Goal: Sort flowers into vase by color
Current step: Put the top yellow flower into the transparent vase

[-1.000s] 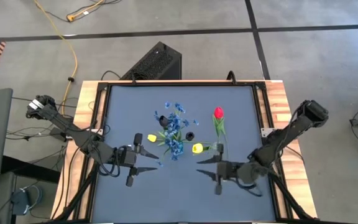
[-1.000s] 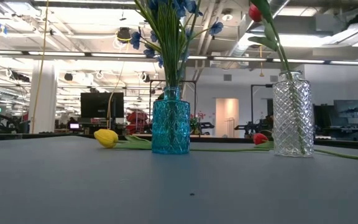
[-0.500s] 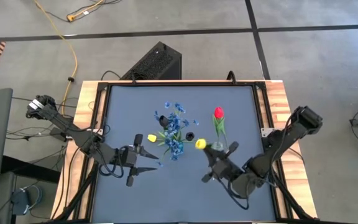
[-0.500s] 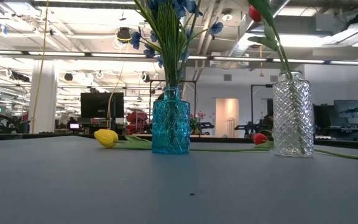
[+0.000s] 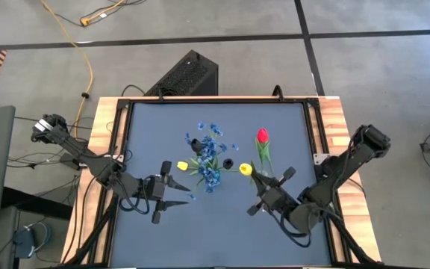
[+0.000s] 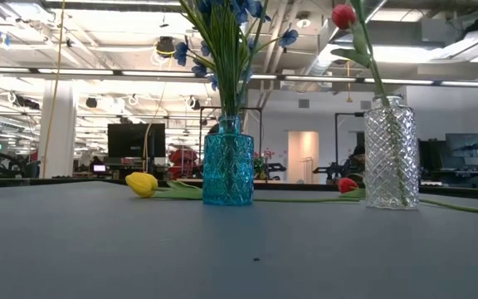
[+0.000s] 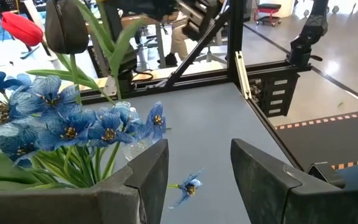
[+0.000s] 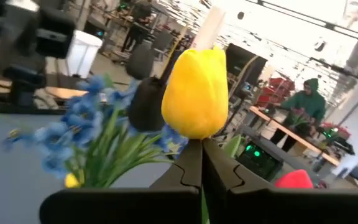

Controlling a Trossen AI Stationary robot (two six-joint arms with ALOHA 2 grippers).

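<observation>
High view: right gripper [image 5: 268, 196] swinging back over the mat since a second ago, carrying yellow tulip [image 5: 245, 169] from beside the clear vase [image 5: 263, 175] toward the black tulip; bloom now held up between the two. Left gripper [image 5: 172, 199] parking near the blue spray [image 5: 207, 161], fingers spread, holding nothing. Second yellow tulip [image 5: 183, 166] lying flat on the mat.

Low view: neither gripper showing. Blue vase [image 6: 227, 171] holding the blue spray, clear vase holding a red tulip [image 6: 343, 15]; other red tulip [image 6: 348, 184] lying down behind.

Left wrist: fingers parted, nothing between them.

Right wrist: fingers clamping the stem just under the yellow bloom, black tulip right behind. Likely heading for insertion.
</observation>
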